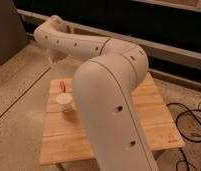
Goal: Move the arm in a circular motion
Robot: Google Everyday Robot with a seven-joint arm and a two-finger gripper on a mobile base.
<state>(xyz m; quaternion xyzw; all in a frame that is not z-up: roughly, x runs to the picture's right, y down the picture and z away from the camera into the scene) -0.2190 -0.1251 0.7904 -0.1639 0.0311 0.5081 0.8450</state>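
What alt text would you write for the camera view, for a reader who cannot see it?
A large cream-white robot arm fills the middle, bending over a wooden table. Its gripper hangs at upper left, near the table's far left corner. A white cup stands on the table's left side.

Speckled floor [19, 100], warm dim light. Wood table [156, 110] ctr. Dark wall [144, 20] behind w/ pale ledge [179, 54]. Grey panel [4, 30] far left. Black cables [191, 117] rt.
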